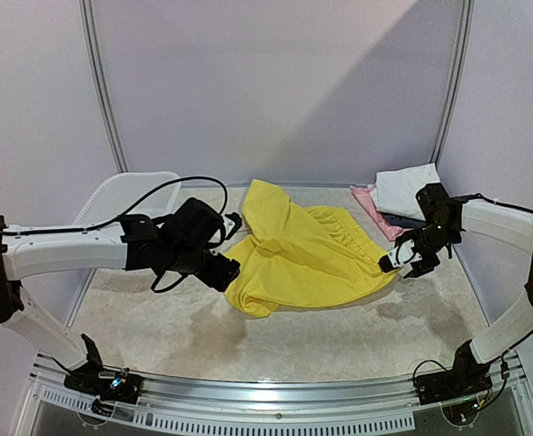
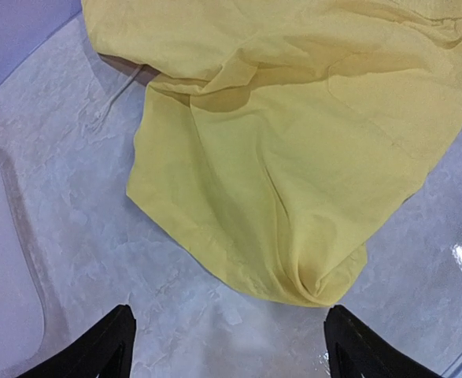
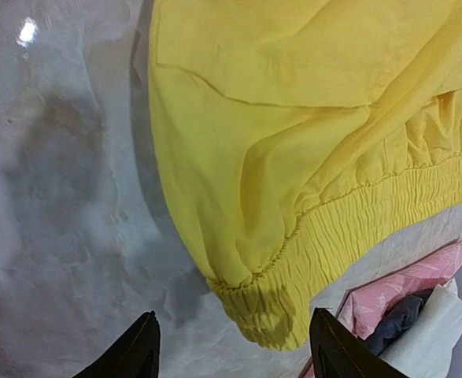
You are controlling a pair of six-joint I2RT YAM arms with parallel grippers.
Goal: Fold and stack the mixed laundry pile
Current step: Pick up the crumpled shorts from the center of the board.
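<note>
The bright yellow shorts (image 1: 302,250) of the laundry pile lie crumpled in the middle of the table. Their gathered elastic waistband (image 3: 356,228) points toward the right arm. My left gripper (image 1: 226,272) hovers at the shorts' left edge. In the left wrist view it (image 2: 231,350) stands open, with a folded yellow corner (image 2: 317,287) just ahead of the fingertips and nothing between them. My right gripper (image 1: 402,262) is at the shorts' right end. It (image 3: 234,354) is open, and the waistband corner (image 3: 282,319) shows between the fingertips.
A white plastic basket (image 1: 125,195) stands at the back left, behind the left arm. At the back right is a stack of folded cloth: white (image 1: 407,189) on top, pink (image 1: 370,207) and something dark beneath, also close beside the right gripper (image 3: 408,287).
</note>
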